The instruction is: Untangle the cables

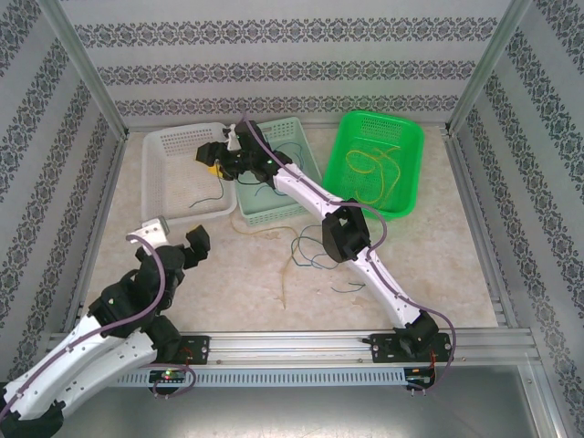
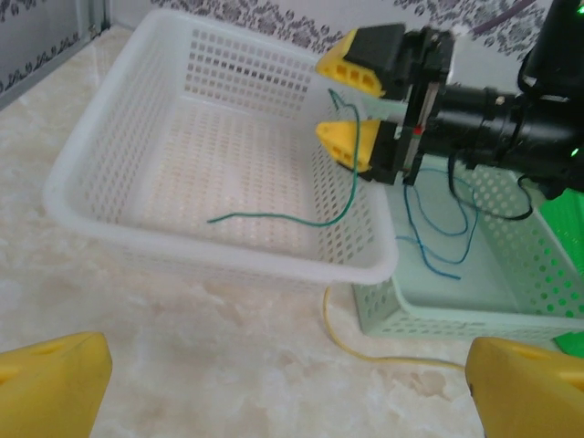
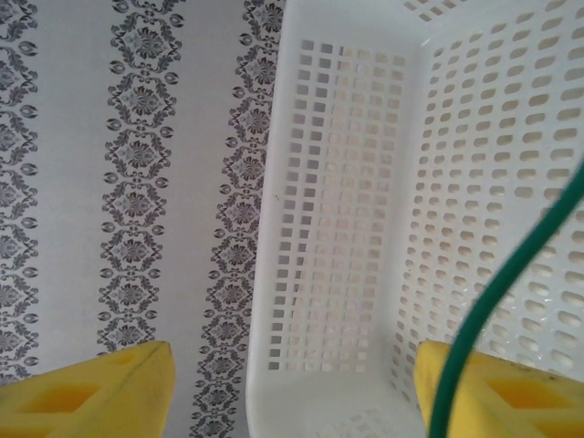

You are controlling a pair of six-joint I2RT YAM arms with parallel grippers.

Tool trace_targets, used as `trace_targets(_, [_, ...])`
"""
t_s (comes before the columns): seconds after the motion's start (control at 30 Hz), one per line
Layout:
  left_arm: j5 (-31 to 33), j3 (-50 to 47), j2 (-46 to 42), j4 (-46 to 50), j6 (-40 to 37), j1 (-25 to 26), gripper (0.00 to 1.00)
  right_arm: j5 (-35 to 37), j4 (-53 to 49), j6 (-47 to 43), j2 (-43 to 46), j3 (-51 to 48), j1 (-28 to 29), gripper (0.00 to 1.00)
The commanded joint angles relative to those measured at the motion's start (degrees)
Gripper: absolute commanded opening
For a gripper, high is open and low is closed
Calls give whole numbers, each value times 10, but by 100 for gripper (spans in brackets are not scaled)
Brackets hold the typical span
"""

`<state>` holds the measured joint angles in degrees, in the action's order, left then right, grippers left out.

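Shows green cable (image 2: pixel 274 219) dangling between parted fingers of right gripper (image 2: pixel 347 108) (loose, apparently not pinched), tail lying along white basket (image 2: pixel 182 245) floor toward the left, well apart from wide-open left gripper (image 1: pixel 196 245).

White basket (image 1: pixel 173 146), mint basket (image 1: pixel 274 215), green basket (image 1: pixel 408 137), dark green cable (image 2: pixel 274 218), yellow fingers (image 2: pixel 351 144), beige marbled table (image 1: pixel 228 274), grey damask walls (image 1: pixel 274 73)

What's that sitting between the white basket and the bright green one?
A pale mint basket sits between the white basket and the green basket, with the right arm reaching over it. The top camera shows this.
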<state>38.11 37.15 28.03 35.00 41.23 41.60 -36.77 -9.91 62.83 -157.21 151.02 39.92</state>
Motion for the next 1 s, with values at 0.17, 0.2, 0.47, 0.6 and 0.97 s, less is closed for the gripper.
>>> trace_targets(0.17, [-256, 35, 89, -75, -51, -166, 91, 12, -38, -52, 71, 4, 16, 71])
trace_targets(0.2, [-313, 38, 111, -84, -49, -200, 88, 21, -49, -61, 80, -7, 16, 71])
trace_targets(0.47, [-451, 111, 281, -136, -102, -285, 57, 43, -74, -60, 97, -21, 19, 72])
trace_targets(0.6, [-450, 121, 311, -169, -110, -287, 62, 45, -94, -53, 87, 6, 18, 72])
trace_targets(0.97, [-412, 131, 404, -219, -161, -311, 70, 28, -87, -31, 84, 13, 16, 69])
